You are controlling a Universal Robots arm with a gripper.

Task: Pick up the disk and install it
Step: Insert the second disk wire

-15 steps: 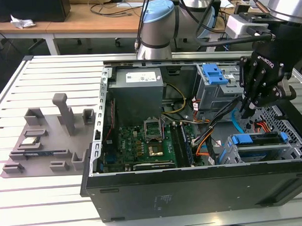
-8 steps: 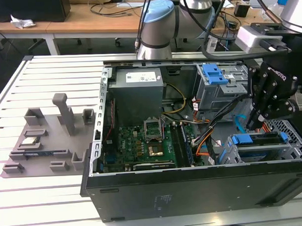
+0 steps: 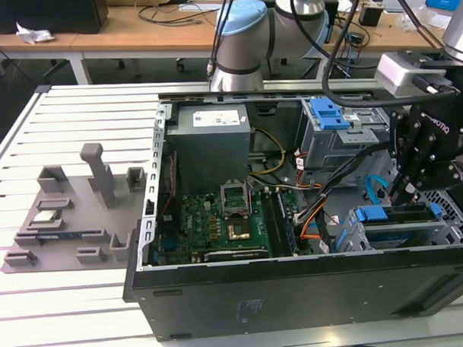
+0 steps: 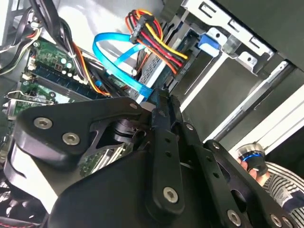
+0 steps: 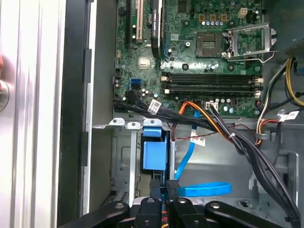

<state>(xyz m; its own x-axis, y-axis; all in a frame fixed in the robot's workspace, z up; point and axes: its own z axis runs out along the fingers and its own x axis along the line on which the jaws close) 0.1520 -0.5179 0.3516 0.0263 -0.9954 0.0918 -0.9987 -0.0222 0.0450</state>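
Nearest my exterior view, the black computer case [image 3: 296, 293] lies open on the bench [image 3: 69, 316]. My end effector [image 3: 405, 189] hangs over the drive cage, fingers closed on the end of the blue cable. The disk [image 3: 393, 216] sits in that cage at the exterior view's right.

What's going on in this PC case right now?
The arm's gripper is down over the drive cage at the exterior view's right end of the open computer case. The disk, in its blue bracket, sits in that cage just below the gripper. The grey fixture tray lies outside the case.
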